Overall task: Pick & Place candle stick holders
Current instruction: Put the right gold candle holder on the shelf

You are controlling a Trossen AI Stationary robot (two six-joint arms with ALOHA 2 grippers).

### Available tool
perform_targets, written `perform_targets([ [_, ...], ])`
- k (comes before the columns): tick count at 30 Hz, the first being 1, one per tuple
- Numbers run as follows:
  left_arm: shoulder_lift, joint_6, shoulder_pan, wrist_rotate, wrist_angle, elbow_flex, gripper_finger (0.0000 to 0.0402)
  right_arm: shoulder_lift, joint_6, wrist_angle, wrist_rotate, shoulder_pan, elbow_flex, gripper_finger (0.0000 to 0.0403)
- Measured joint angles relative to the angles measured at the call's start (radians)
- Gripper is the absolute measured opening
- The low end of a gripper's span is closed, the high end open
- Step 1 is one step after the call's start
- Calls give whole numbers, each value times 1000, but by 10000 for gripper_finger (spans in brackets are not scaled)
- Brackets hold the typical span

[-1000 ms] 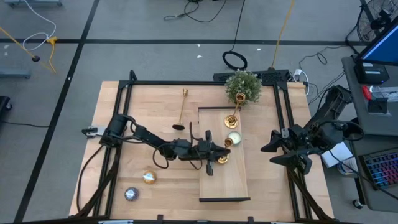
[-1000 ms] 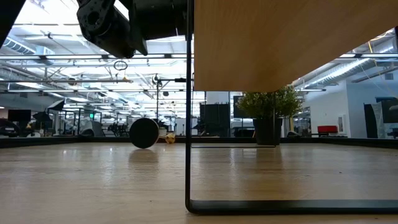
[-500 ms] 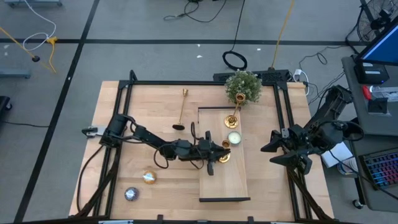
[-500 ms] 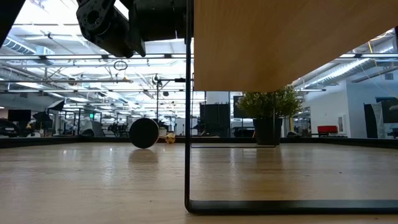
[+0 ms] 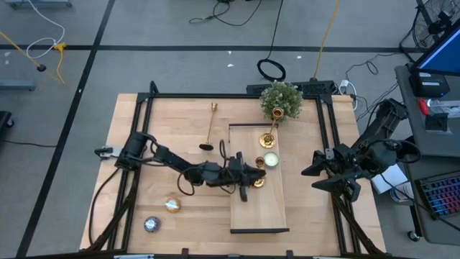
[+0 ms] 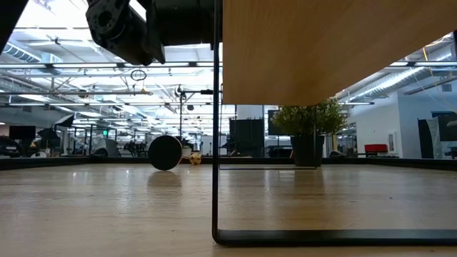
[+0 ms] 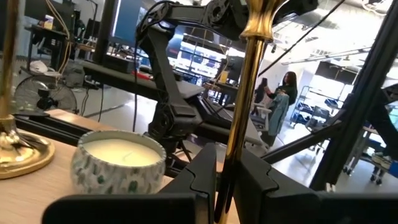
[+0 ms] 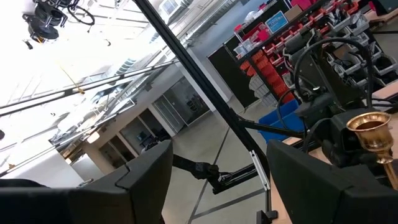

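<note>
The left claw (image 5: 249,178) is pinching the slim stem of a shiny gold metal candle stick holder (image 7: 244,106), holding it upright over the raised wooden shelf (image 5: 262,208) on the wooden surface (image 5: 172,129). A white candle in a speckled glass jar (image 7: 118,163) is sitting on that shelf just beside it. A second gold holder (image 5: 269,136) is standing near the green potted plant (image 5: 280,99). The right claw (image 5: 316,176) is hanging spread at the surface's right edge.

A large open robotics lab or industrial workspace. A wooden tabletop (image 5: 144,129) stands on a grey floor with taped lines and trailing cables (image 5: 43,47). Beyond it runs a wide hall with exposed ceiling trusses (image 6: 86,68), further dark robot rigs (image 7: 180,93), red storage bins (image 8: 311,31), and a person (image 7: 281,99) standing well off.
</note>
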Motion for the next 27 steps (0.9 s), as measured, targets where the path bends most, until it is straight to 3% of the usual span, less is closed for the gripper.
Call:
perform_targets([
  [7, 0, -16, -17, -25, 4, 0, 50, 0, 0, 0, -2, 0, 0, 255],
  [14, 0, -18, -20, -85, 5, 0, 96, 0, 0, 0, -2, 0, 0, 255],
  [27, 0, -54, -18, -90, 49, 0, 164, 0, 18, 0, -3, 0, 0, 255],
])
